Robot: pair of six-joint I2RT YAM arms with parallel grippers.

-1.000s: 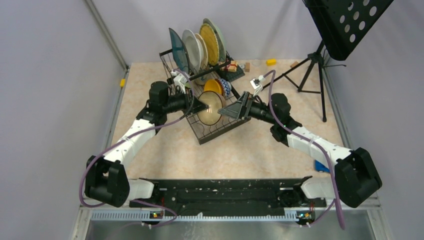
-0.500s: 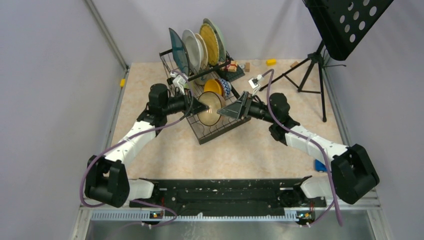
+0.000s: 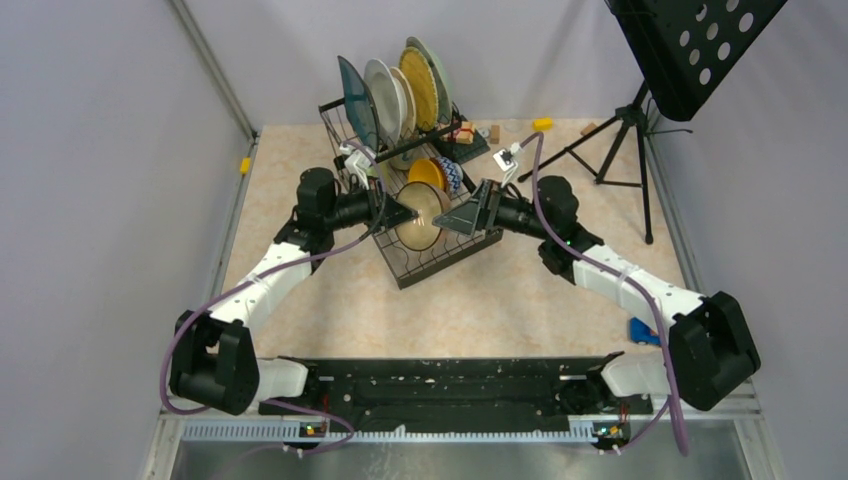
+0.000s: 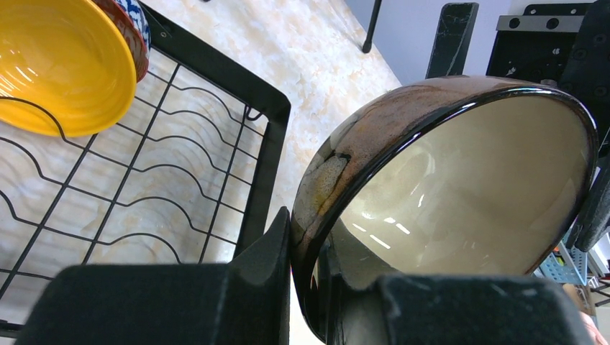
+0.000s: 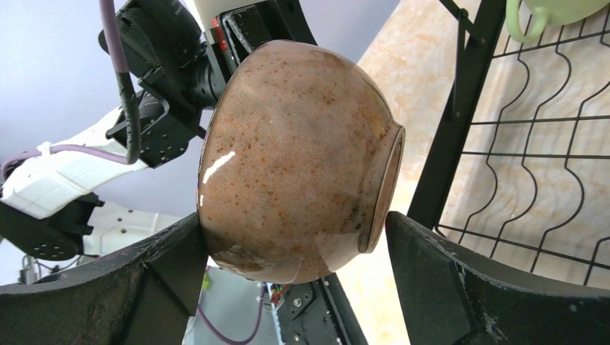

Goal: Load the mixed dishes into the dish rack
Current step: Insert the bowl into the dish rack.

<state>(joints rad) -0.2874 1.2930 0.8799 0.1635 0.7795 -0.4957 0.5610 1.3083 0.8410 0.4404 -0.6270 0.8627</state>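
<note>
L gripper (image 4: 306,251) pinching brown bowl (image 4: 460,187) rim | bowl on edge above dish rack (image 4: 270,154) front tray | R gripper (image 5: 295,237) jaws wide astride bowl, contact unclear | risk: L releases early, bowl drops onto rack wires, chips

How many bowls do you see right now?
3. A brown speckled bowl, rim pinched by the left pincer, above the dish rack; a yellow-orange bowl in the rack's tray; a patterned bowl just behind it. Others may be hidden.
</note>
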